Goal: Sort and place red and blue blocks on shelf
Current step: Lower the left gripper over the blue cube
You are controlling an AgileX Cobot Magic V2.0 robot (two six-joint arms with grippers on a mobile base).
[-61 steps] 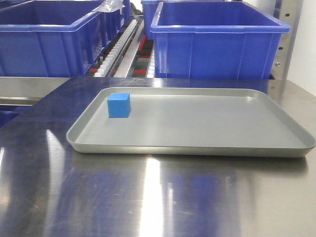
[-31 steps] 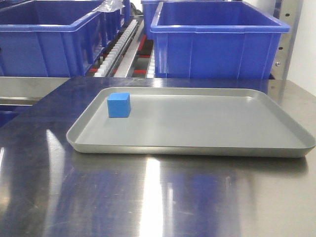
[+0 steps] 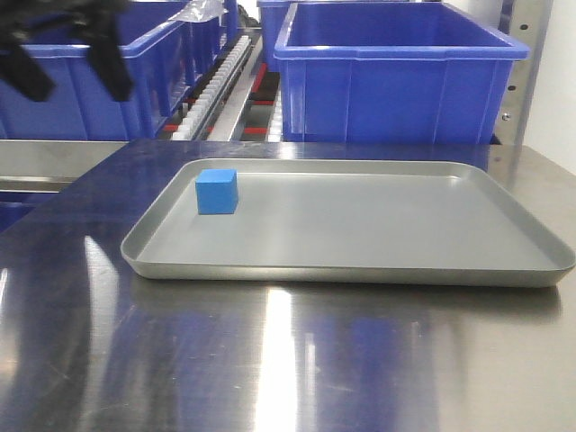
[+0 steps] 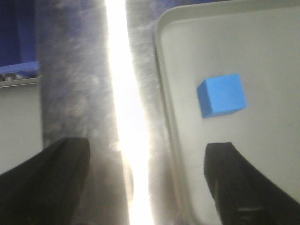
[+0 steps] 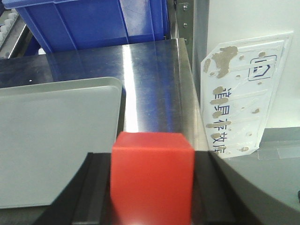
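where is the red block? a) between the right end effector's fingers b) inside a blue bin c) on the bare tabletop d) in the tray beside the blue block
A: the right wrist view shows the red block clamped in the right end effector, and only the blue block sits in the tray.

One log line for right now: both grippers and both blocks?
left gripper: open, empty, over tray left rim | right gripper: shut on red block | blue block: loose in tray, far-left corner
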